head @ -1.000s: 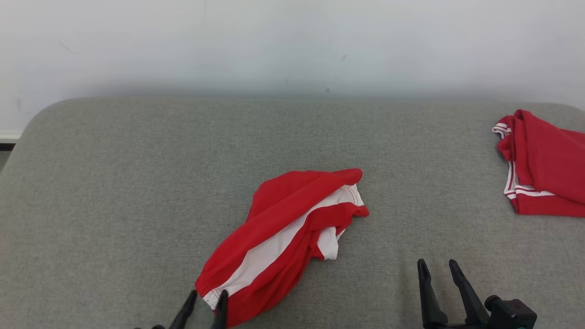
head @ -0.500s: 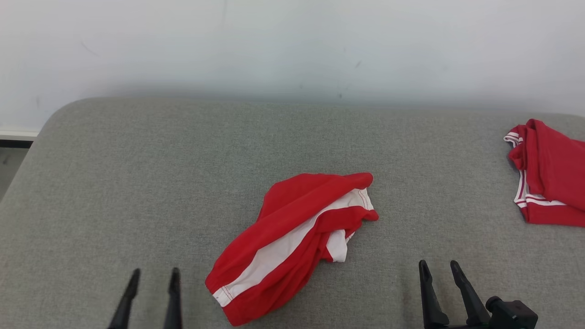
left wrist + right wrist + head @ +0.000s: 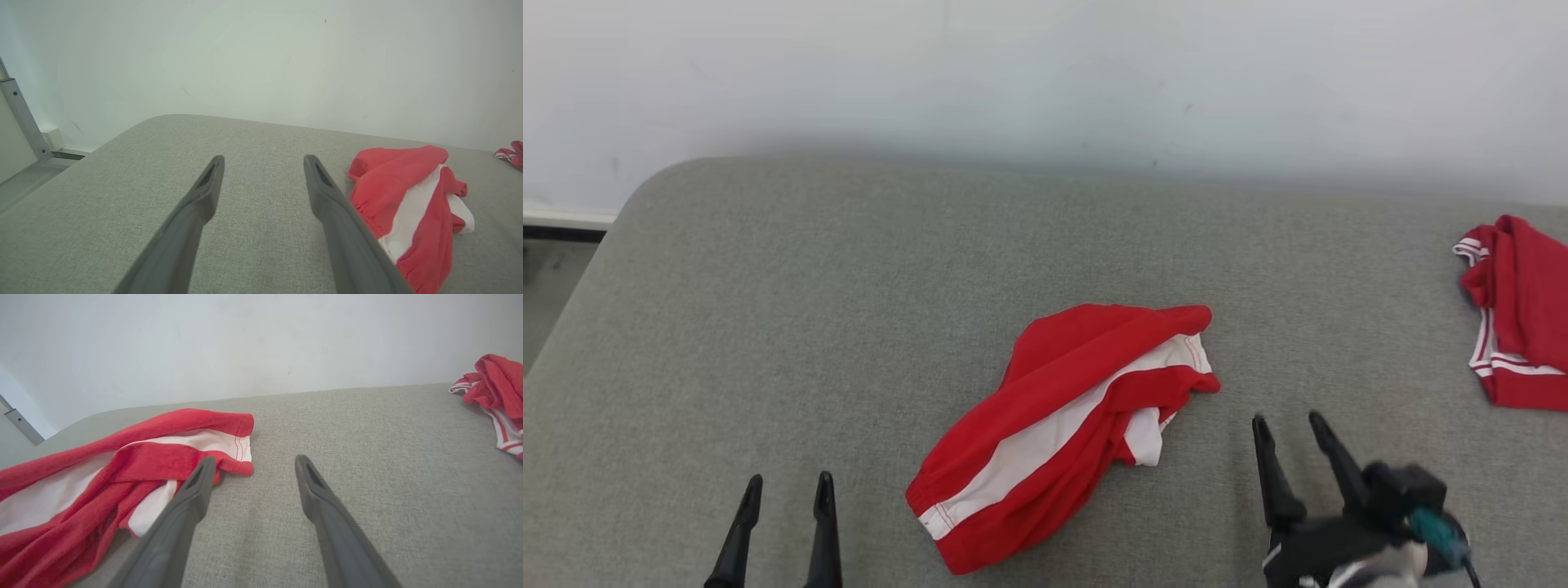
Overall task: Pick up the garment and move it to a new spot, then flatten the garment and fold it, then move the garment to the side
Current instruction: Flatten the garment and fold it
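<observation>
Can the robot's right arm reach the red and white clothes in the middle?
Probably yes. The right gripper is open beside the crumpled garment, with only bare grey cushion between them.

We saw bright, even, diffuse light across every view. A soft grey shade banded the wall [image 3: 1045, 82] just above the surface [image 3: 768, 286], and the garment [image 3: 1070, 400] cast only a faint shadow beside its folds. The head view was crisp except for the blurred right gripper. In the wrist views the left gripper [image 3: 263, 157] and right gripper [image 3: 254, 458] blurred near the lens, and the surface's far edge bowed.
</observation>
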### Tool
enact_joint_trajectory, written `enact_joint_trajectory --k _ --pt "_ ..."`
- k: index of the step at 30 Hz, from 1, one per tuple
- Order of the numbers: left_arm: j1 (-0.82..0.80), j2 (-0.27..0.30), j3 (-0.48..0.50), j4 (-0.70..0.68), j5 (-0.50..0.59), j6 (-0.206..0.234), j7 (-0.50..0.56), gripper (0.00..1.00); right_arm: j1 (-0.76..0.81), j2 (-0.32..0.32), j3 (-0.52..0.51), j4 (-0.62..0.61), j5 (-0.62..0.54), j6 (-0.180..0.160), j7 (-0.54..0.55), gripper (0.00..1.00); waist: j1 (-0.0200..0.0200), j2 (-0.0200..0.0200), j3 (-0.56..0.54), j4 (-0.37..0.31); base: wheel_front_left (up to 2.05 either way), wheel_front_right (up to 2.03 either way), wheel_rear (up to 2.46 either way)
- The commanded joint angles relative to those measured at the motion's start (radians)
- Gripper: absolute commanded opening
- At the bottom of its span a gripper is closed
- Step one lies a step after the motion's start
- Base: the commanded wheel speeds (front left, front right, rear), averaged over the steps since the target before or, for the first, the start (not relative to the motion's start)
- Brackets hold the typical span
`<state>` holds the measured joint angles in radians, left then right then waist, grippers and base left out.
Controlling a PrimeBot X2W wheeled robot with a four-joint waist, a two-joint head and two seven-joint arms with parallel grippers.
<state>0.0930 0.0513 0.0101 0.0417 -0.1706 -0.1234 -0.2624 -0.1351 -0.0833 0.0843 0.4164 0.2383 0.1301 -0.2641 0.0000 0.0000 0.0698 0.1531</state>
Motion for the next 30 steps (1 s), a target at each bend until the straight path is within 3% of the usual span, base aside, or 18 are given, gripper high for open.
enact_joint_trajectory --k 1,13,26,27,28,30 --pt "-0.019 -0.002 -0.010 0.004 -0.007 0.004 -0.001 1.00 -0.054 -0.020 0.009 0.038 -0.005 0.001 -0.001 1.00 0.0000 0.0000 0.027 0.026 0.00 0.00 0.00" --pt "-0.081 -0.002 -0.087 0.027 -0.040 0.027 -0.001 1.00 -0.415 -0.097 0.101 0.456 0.024 0.001 -0.001 1.00 0.0000 0.0000 0.102 0.130 0.00 0.00 0.00" --pt "-0.091 -0.002 -0.112 0.032 -0.059 0.037 -0.001 1.00 -0.536 -0.111 0.167 0.746 0.076 0.001 0.003 1.00 0.0000 0.0000 0.125 0.178 0.00 0.00 0.00" --pt "-0.092 -0.002 -0.114 0.033 -0.063 0.037 -0.001 1.00 -0.543 -0.111 0.175 0.756 0.081 0.001 0.003 0.79 0.0000 0.0000 0.128 0.179 0.00 0.00 0.00" --pt "-0.093 -0.002 -0.114 0.034 -0.064 0.038 -0.001 1.00 -0.548 -0.112 0.182 0.760 0.084 0.001 0.004 0.00 0.0000 0.0000 0.129 0.180 0.00 0.00 0.00" --pt "-0.093 -0.002 -0.111 0.035 -0.069 0.041 -0.001 1.00 -0.551 -0.109 0.197 0.764 0.093 0.001 0.003 0.00 0.0000 0.0000 0.130 0.176 0.00 0.00 0.00"
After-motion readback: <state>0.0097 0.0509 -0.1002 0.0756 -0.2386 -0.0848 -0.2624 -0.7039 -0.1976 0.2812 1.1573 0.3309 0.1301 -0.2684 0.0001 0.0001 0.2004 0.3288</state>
